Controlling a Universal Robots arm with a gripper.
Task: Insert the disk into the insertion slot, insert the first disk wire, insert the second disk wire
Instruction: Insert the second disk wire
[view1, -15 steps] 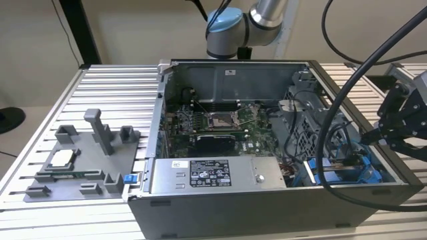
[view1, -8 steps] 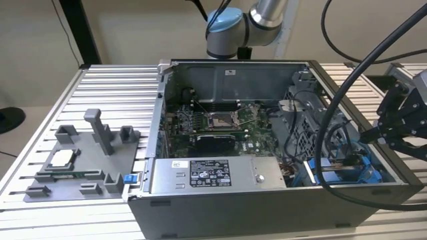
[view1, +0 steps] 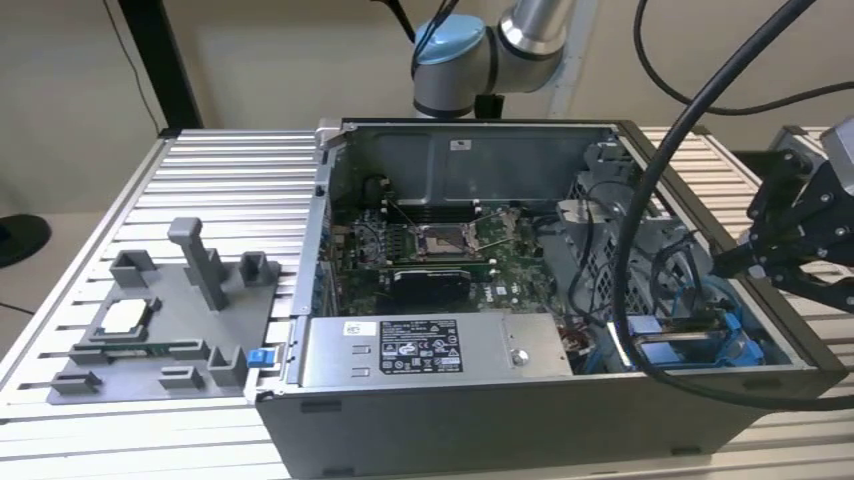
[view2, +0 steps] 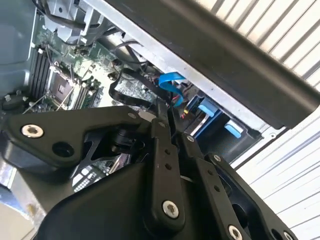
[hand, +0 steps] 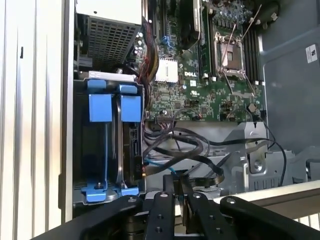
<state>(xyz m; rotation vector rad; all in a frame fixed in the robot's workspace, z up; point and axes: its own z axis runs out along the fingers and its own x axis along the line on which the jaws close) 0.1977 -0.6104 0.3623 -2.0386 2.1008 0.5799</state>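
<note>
Black gripper (view1: 763, 262), fingers together on a wire, beside the open case's (view1: 441, 125) wall, above the blue-railed insertion slot (hand: 107, 145).

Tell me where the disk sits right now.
The disk stands on edge in the insertion slot, framed by blue carrier tabs, beside the motherboard in the first wrist view. In the exterior view it lies at the case's right front corner, below the gripper.

The hand (view1: 801, 262) is matte black. The insertion slot (hand: 107, 150) shows bright blue tabs against dark grey metal. The motherboard (view1: 447, 245) at mid-frame is green. The power-supply box (view1: 434, 350) is silver-grey with a white label. The table (view1: 80, 290) is ribbed pale silver, and the fixture (view1: 160, 330) on it is plain grey.
</note>
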